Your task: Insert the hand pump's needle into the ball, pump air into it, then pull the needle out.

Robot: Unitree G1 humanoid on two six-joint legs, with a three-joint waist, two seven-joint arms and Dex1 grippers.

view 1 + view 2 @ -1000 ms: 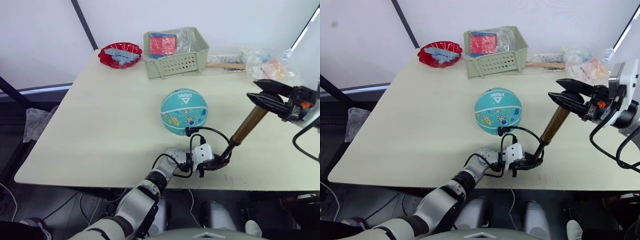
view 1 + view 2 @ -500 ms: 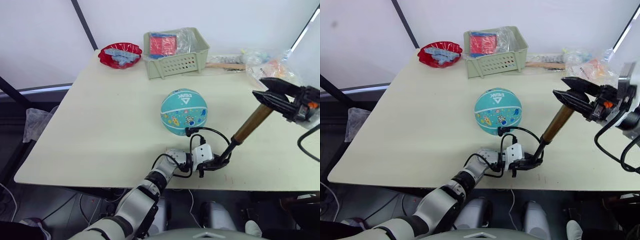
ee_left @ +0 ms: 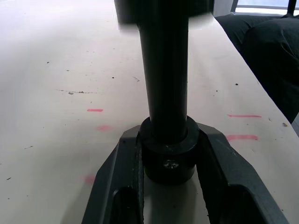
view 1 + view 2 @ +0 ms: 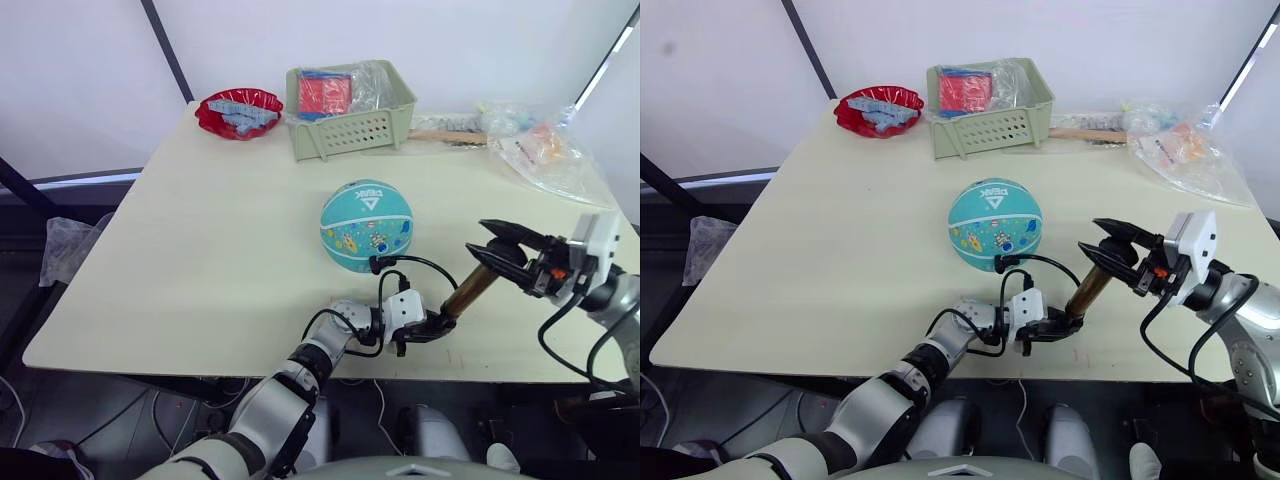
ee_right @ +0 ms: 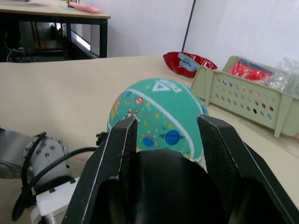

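Here, left gripper (image 4: 428,328) clamps hand pump (image 4: 466,292) base; right gripper (image 4: 492,252) grips its handle, near ball (image 4: 367,224).

The 2 head views look forward and down over the table (image 4: 200,250) from slightly offset positions, sharing the whole tabletop. Each of the 2 wrist views looks along its own fingers, close and low above the table.

Bright, even light falls from above; the desk (image 4: 200,260) is evenly lit, with a soft, short shadow under the ball (image 4: 367,224); the near pump barrel (image 3: 164,70) blurs at its top in the left wrist view.
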